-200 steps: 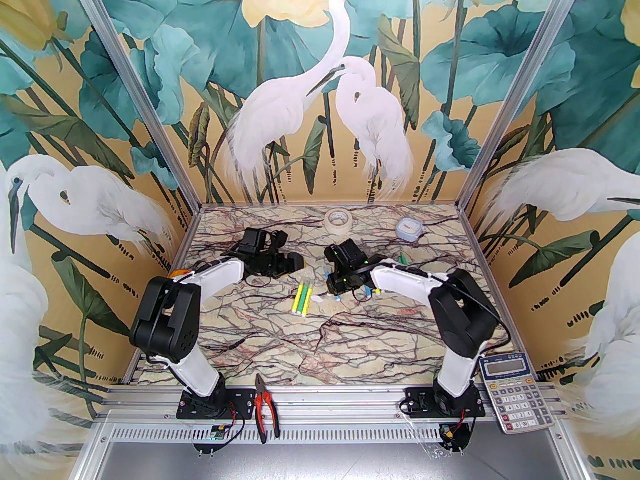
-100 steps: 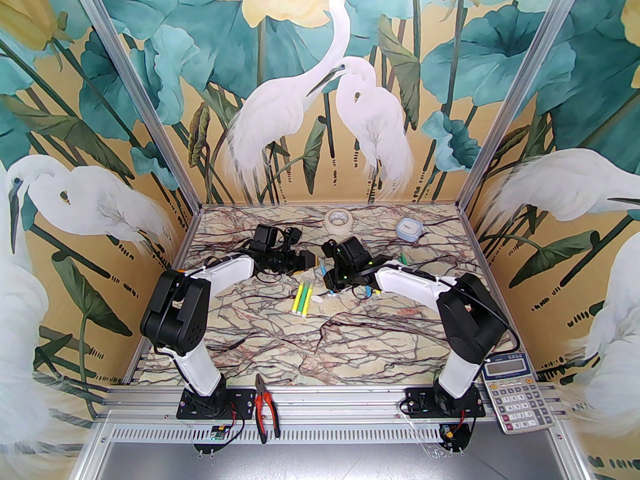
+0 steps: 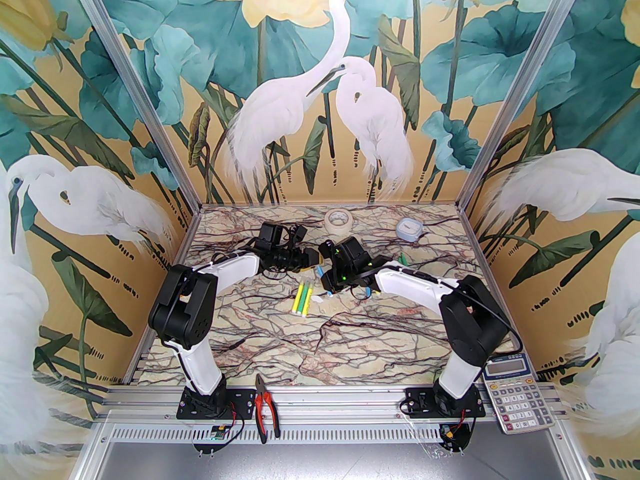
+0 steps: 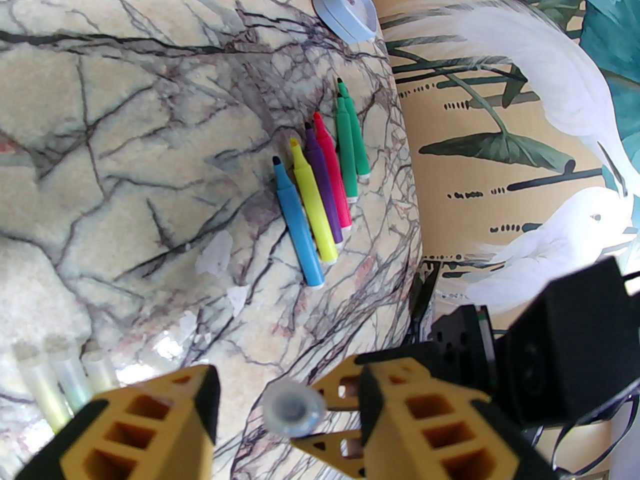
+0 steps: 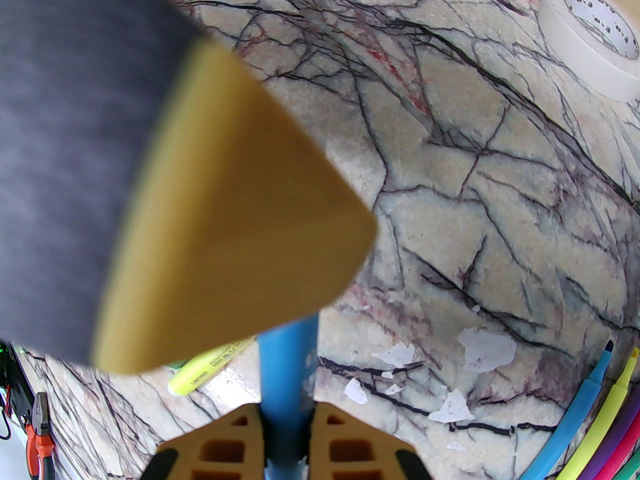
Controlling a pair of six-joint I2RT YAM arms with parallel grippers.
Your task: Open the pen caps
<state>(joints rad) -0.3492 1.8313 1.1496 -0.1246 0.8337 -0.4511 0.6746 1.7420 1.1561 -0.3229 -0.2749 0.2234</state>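
My right gripper (image 5: 283, 420) is shut on a blue pen (image 5: 285, 363) and holds it above the table. The pen's pale cap (image 4: 292, 410) is seen end-on between my left gripper's (image 4: 285, 383) yellow fingers. The jaws stand around the cap, with a gap on one side. From above, the left gripper (image 3: 311, 259) meets the right gripper (image 3: 328, 284) at mid-table over the blue pen (image 3: 320, 271). Three capped yellow and green markers (image 3: 301, 299) lie just in front. Several uncapped markers (image 4: 320, 193) lie in a row.
A tape roll (image 3: 338, 220) and a grey-blue lidded container (image 3: 409, 229) sit at the back of the marble table (image 3: 350, 348). Red-handled pliers (image 3: 263, 408) and a calculator (image 3: 515, 393) lie on the near rail. Small white scraps (image 5: 485, 350) dot the table.
The left arm has swung right to the right gripper, and its jaws have narrowed around the pen's cap. The right gripper has kept its hold on the blue pen.
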